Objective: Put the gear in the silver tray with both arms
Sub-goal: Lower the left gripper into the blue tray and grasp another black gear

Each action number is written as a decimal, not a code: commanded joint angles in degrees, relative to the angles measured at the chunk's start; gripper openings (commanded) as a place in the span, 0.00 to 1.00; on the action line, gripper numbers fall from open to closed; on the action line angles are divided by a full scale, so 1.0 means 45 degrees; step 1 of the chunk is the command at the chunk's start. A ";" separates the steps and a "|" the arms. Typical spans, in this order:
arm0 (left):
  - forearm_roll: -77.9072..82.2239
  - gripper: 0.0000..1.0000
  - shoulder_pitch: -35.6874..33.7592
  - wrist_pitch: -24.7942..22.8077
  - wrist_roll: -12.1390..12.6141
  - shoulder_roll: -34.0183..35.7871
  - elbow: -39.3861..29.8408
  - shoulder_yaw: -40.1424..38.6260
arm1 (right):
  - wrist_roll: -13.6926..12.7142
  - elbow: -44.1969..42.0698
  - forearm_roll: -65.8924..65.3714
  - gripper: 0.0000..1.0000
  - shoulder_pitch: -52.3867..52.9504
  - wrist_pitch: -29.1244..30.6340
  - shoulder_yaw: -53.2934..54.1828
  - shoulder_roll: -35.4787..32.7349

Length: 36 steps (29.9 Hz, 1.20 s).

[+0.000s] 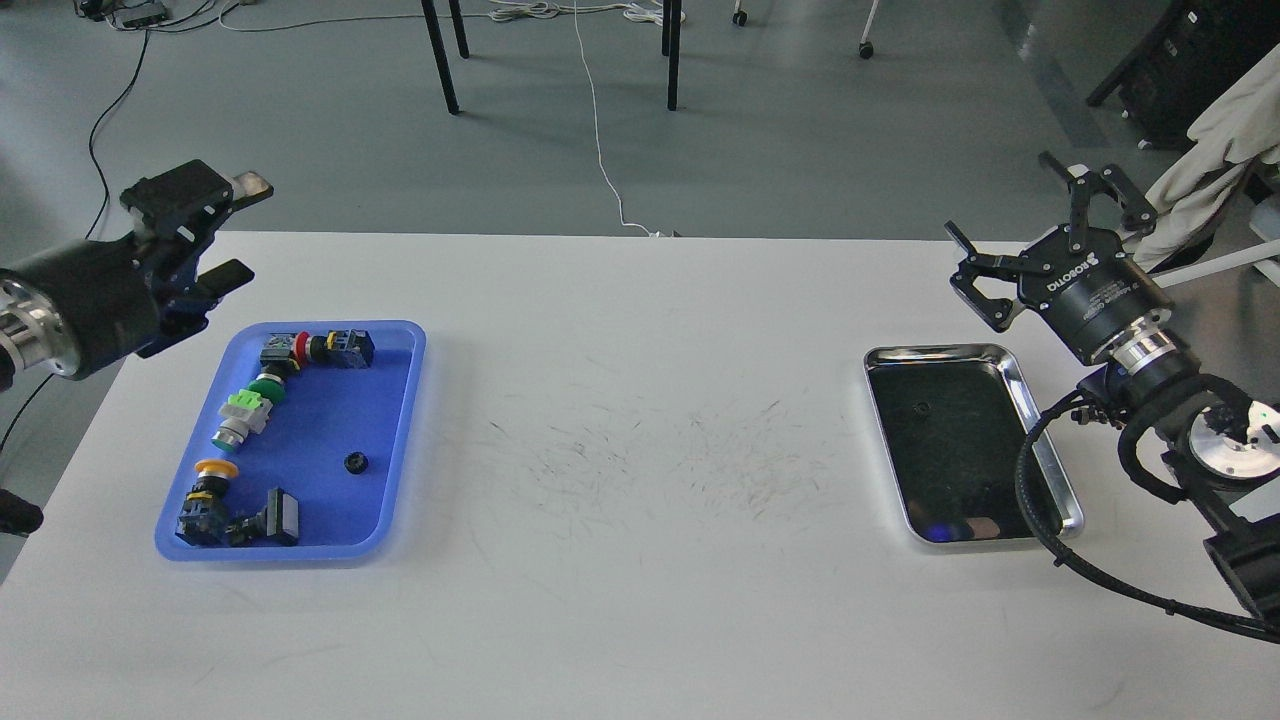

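The silver tray (pixel 935 351) lies on the right of the white table, with a small dark piece (pixel 921 407) on its dark bottom. A small black gear (pixel 354 462) lies in the blue tray (pixel 330 410) on the left. My left gripper (pixel 238 230) hangs open and empty above the table's far left corner, just behind the blue tray. My right gripper (pixel 1040 230) is open and empty, with its claw fingers spread. It is raised behind the silver tray's far right corner. The right arm's black cable (pixel 1030 500) crosses the silver tray's right rim.
Several push-button switches (pixel 245 410) lie in the blue tray. The table's middle (pixel 640 450) has only dark scuff marks. Beyond the table are chair legs (pixel 440 60) and a white floor cable (pixel 600 150). A beige cloth (pixel 1220 130) hangs at the far right.
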 commanded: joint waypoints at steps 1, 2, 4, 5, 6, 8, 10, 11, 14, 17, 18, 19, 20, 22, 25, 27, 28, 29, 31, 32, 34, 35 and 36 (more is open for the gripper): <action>0.3301 0.98 0.0100 0.0070 -0.0125 -0.0227 0.0015 0.1038 | -0.0003 0.0071 -0.0021 0.97 -0.0472 0.0002 0.0029 0.0061; 0.4297 0.98 0.0119 0.0089 -0.0242 -0.0441 0.0054 0.1369 | -0.0003 0.0071 -0.0041 0.97 -0.0531 0.0002 0.0010 0.0061; 0.5765 0.98 0.0119 0.0109 -0.0496 -0.0813 0.0248 0.1878 | -0.0003 0.0032 -0.0041 0.97 -0.0629 0.0002 -0.0029 0.0081; 0.6429 0.98 0.0120 0.0128 -0.0632 -0.0969 0.0462 0.2112 | -0.0003 -0.0007 -0.0060 0.97 -0.0629 0.0002 -0.0049 0.0100; 0.6997 0.97 0.0139 0.0206 -0.0749 -0.1067 0.0677 0.2308 | -0.0003 -0.0008 -0.0080 0.97 -0.0629 0.0002 -0.0068 0.0100; 0.8363 0.97 0.0139 0.0420 -0.1081 -0.1224 0.1068 0.2699 | -0.0003 -0.0008 -0.0080 0.97 -0.0629 0.0002 -0.0146 0.0100; 0.9846 0.96 0.0139 0.0577 -0.1568 -0.1360 0.1594 0.2837 | -0.0003 -0.0046 -0.0099 0.97 -0.0629 0.0002 -0.0147 0.0100; 1.0608 0.96 0.0139 0.0578 -0.1919 -0.1458 0.1945 0.2857 | 0.0017 -0.0047 -0.0099 0.97 -0.0629 0.0002 -0.0147 0.0100; 1.1920 0.96 0.0139 0.0578 -0.2954 -0.2003 0.2845 0.2876 | 0.0017 -0.0066 -0.0099 0.97 -0.0746 0.0002 -0.0147 0.0139; 1.2547 0.95 0.0139 0.0636 -0.4029 -0.2532 0.3860 0.2876 | 0.0017 -0.0066 -0.0099 0.97 -0.0786 0.0002 -0.0147 0.0217; 1.2859 0.95 0.0139 0.0636 -0.4341 -0.2726 0.4230 0.2876 | 0.0017 -0.0066 -0.0119 0.97 -0.0786 0.0002 -0.0166 0.0218; 1.3190 0.95 0.0139 0.0636 -0.4615 -0.2883 0.4505 0.2857 | 0.0017 -0.0066 -0.0119 0.97 -0.0786 0.0002 -0.0166 0.0218; 1.3561 0.95 0.0120 0.0656 -0.4927 -0.3078 0.4797 0.2857 | 0.0017 -0.0066 -0.0119 0.97 -0.0786 0.0002 -0.0166 0.0218; 1.4245 0.95 0.0061 0.0869 -0.5514 -0.3411 0.5364 0.2857 | 0.0036 -0.0066 -0.0119 0.97 -0.0786 0.0002 -0.0166 0.0218; 1.5047 0.95 0.0022 0.1591 -0.6295 -0.3820 0.6126 0.2876 | 0.0036 -0.0047 -0.0138 0.97 -0.0805 0.0002 -0.0166 0.0218; 1.5360 0.95 0.0003 0.1749 -0.6589 -0.4230 0.6634 0.2876 | 0.0036 -0.0047 -0.0138 0.97 -0.0824 0.0002 -0.0166 0.0218; 1.5458 0.95 -0.0017 0.1769 -0.6668 -0.4348 0.6830 0.2876 | 0.0036 -0.0047 -0.0138 0.97 -0.0825 0.0002 -0.0166 0.0218; 1.5537 0.95 -0.0036 0.1789 -0.6746 -0.4446 0.7006 0.2876 | 0.0036 -0.0047 -0.0138 0.97 -0.0825 0.0002 -0.0166 0.0218; 1.5635 0.95 -0.0037 0.1847 -0.6914 -0.4680 0.7358 0.2857 | 0.0036 -0.0047 -0.0197 0.97 -0.0825 0.0002 -0.0166 0.0217; 1.5635 0.95 -0.0037 0.1925 -0.6914 -0.4817 0.7494 0.2857 | 0.0056 -0.0047 -0.0255 0.97 -0.0825 0.0002 -0.0185 0.0218; 1.5635 0.95 -0.0037 0.2081 -0.6914 -0.4993 0.7670 0.2876 | 0.0114 -0.0066 -0.0295 0.97 -0.0825 0.0002 -0.0166 0.0218; 1.5635 0.95 -0.0037 0.2159 -0.6914 -0.5071 0.7787 0.2876 | 0.0115 -0.0066 -0.0295 0.97 -0.0825 0.0002 -0.0166 0.0218; 1.5654 0.95 -0.0037 0.2218 -0.6914 -0.5149 0.7885 0.2896 | 0.0115 -0.0047 -0.0295 0.97 -0.0825 0.0002 -0.0166 0.0218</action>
